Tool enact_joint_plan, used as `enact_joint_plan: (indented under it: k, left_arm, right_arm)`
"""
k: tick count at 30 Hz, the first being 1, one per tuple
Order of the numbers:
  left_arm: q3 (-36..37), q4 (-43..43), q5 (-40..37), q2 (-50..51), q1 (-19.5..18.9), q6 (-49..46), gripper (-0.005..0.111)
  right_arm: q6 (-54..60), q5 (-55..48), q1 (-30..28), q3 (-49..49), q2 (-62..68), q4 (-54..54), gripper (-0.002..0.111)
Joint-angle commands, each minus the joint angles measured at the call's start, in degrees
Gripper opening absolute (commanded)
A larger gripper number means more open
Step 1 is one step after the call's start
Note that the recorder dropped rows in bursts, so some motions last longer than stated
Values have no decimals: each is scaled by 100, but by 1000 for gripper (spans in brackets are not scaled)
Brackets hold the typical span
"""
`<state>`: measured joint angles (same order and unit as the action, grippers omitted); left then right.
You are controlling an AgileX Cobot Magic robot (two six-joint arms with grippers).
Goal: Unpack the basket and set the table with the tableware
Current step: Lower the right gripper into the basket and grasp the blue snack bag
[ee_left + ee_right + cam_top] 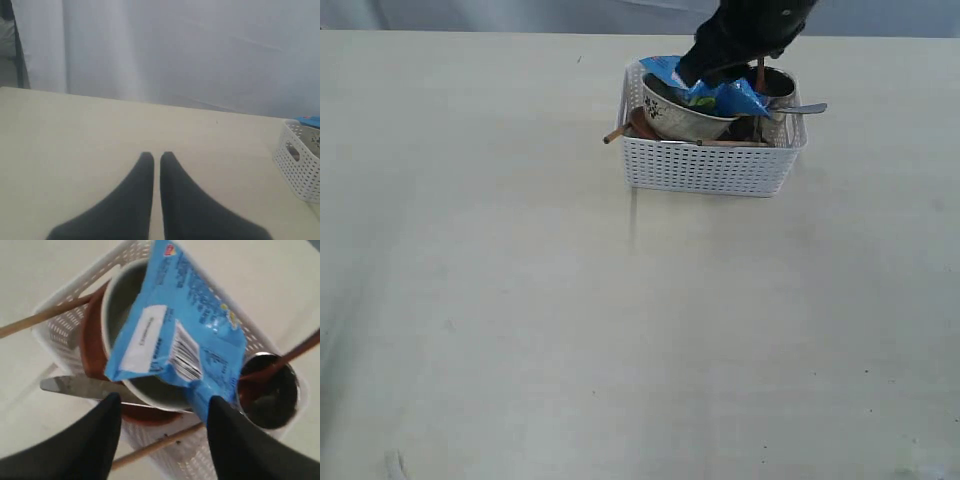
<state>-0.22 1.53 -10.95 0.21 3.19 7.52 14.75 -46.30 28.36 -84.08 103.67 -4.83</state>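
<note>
The white basket (708,168) stands on the table (520,320) at the far side. A blue snack bag (180,335) lies across the cream bowl (122,300) inside it. The steel cup (274,395) holds the red-brown spoon (295,352). Under the bowl lies the silver fork (75,386). Wooden sticks (40,317) poke out through the basket's sides. My right gripper (165,402) hangs open just above the basket, one finger at the bag's lower corner, holding nothing. My left gripper (156,156) is shut and empty, high over bare table, well away from the basket (300,170).
My right arm (745,35) reaches in from the far side and covers the back of the basket. A red-brown piece (92,340) sits under the bowl. Pale curtains (175,50) hang behind the table's far edge.
</note>
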Motion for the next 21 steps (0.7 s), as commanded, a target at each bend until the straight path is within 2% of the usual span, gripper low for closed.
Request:
enact_joint_plan:
  k: [1,10,15,21]
  left_arm:
    - [22,26,5,-21,-28,-22,5]
    - [22,-6,5,-21,-28,-22,5]
    - [22,-6,5,-21,-28,-22,5]
    - [22,-6,5,-21,-28,-22,5]
  right_arm:
    - [2,172,305,-208,274,-214,54]
    - [-805,429,305,-583,676,-425,54]
    - [-859,639,305,-658,769,-442,55]
    - [-1565,714,305,-732,933,-1046,59]
